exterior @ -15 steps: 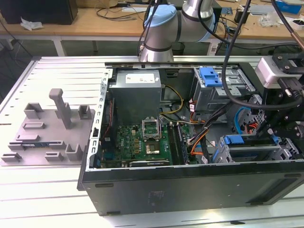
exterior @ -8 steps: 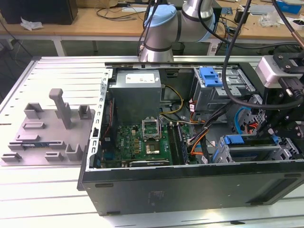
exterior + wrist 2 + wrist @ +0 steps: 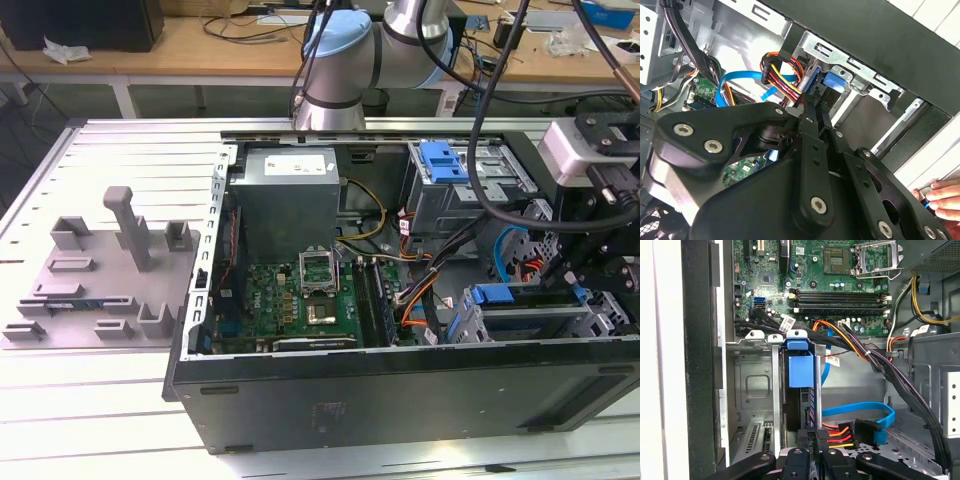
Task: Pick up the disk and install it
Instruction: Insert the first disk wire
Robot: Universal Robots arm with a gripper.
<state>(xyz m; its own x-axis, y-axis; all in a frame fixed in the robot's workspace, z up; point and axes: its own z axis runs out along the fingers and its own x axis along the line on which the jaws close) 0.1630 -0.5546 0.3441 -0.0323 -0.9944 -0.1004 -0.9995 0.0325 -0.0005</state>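
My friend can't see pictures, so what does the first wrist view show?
The disk in its blue frame stands between metal rails inside an open computer case, with the robot's black gripper close to it. A green circuit board and bundled coloured cables lie beyond.

No print is legible, not even the power supply label (image 3: 291,165)

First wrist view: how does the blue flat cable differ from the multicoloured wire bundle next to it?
The blue cable is one flat, single-coloured band; the wire bundle is separate red, orange and yellow strands. The blue cable sweeps in a wide loop; the wire bundle runs short into a black plug. Both lie close to the gripper.
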